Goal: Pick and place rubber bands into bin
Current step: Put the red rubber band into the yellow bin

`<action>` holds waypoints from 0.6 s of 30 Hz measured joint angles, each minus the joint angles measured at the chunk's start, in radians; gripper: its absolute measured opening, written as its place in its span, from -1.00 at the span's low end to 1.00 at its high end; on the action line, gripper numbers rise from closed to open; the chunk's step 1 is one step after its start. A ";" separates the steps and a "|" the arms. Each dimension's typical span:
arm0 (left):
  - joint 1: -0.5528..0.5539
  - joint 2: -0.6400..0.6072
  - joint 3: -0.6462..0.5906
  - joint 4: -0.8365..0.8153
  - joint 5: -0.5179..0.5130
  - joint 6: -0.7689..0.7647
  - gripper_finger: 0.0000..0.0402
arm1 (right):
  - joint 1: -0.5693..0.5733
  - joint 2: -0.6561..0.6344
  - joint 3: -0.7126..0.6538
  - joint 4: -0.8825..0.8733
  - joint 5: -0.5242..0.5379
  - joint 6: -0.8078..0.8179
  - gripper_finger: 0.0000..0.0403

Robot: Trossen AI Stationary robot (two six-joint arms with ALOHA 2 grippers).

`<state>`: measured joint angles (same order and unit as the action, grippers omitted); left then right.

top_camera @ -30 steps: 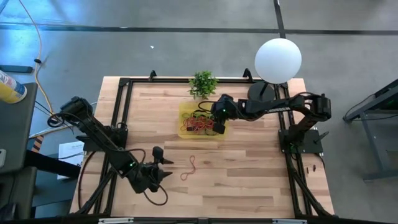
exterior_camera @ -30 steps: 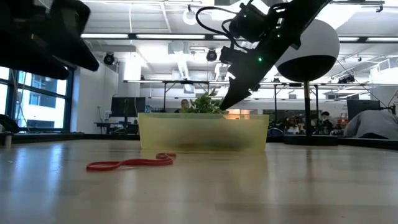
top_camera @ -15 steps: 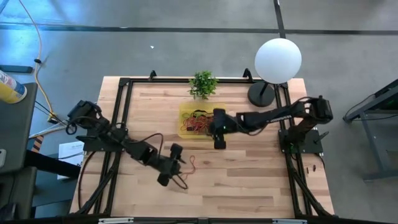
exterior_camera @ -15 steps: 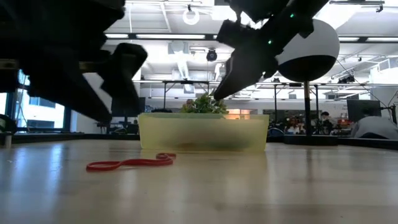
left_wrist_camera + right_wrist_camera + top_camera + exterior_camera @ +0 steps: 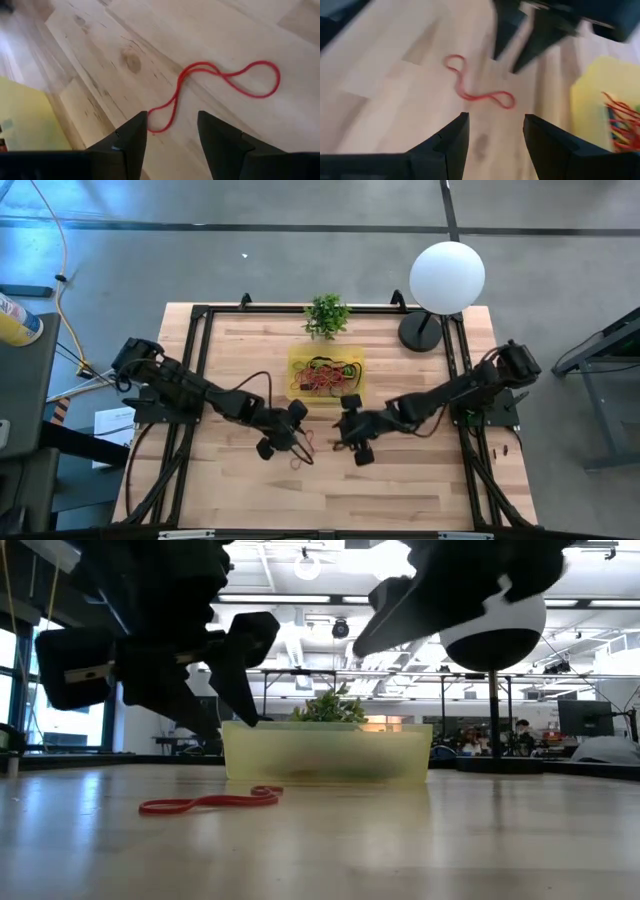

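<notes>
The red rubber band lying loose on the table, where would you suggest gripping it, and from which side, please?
Probably from straight above, at the narrow end of the red rubber band where its two strands run close together. It lies flat and twisted on the table, so a side approach has nothing to catch. The open left claw already straddles that end.

Potted plant; white globe lamp; perhaps distant monitors.

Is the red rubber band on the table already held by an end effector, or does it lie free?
It lies free. The red rubber band lies flat on the table, and the left end effector is open above one end, not touching.
</notes>
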<state>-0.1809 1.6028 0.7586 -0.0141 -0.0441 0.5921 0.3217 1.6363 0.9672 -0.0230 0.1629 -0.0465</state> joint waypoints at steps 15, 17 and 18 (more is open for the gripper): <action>0.004 0.067 0.041 0.017 -0.008 0.163 -0.04 | 0.248 0.000 0.000 0.152 0.199 0.076 -0.12; 0.004 0.106 0.075 -0.003 -0.010 0.180 -0.02 | 0.274 0.000 0.000 0.159 0.237 0.076 -0.12; 0.004 0.129 0.095 -0.022 -0.012 0.186 -0.01 | 0.288 0.000 0.000 0.163 0.255 0.083 -0.12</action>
<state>-0.1768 1.7314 0.8536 -0.0362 -0.0560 0.7786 0.6101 1.6363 0.9676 0.1397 0.4182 0.0368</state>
